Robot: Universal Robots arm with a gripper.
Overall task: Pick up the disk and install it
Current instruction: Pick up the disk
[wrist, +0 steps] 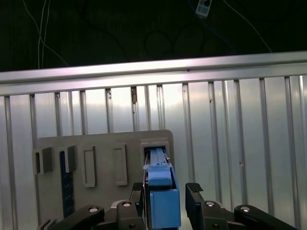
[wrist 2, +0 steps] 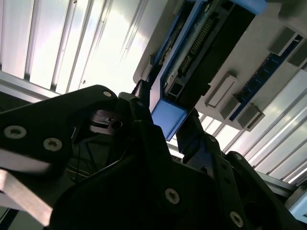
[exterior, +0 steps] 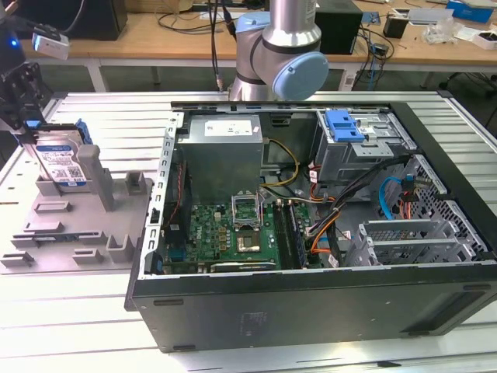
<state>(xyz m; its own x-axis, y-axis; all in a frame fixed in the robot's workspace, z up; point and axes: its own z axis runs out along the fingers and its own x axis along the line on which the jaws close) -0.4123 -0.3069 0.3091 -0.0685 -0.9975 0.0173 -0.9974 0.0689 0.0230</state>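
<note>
Ribbed table (exterior: 101, 109) | end effector (wrist: 166, 188) spread astride upright disk (wrist: 162, 201); base hidden in holder (wrist: 103, 143)

No text, number or sign can be read. The disk (exterior: 56, 144), at the exterior view's left, carries a white-and-blue printed label (exterior: 67, 168) whose characters cannot be made out. The grey power supply box (exterior: 221, 167), at upper centre of the same view, carries a white sticker (exterior: 231, 127) with dark print, likewise unreadable.
</note>
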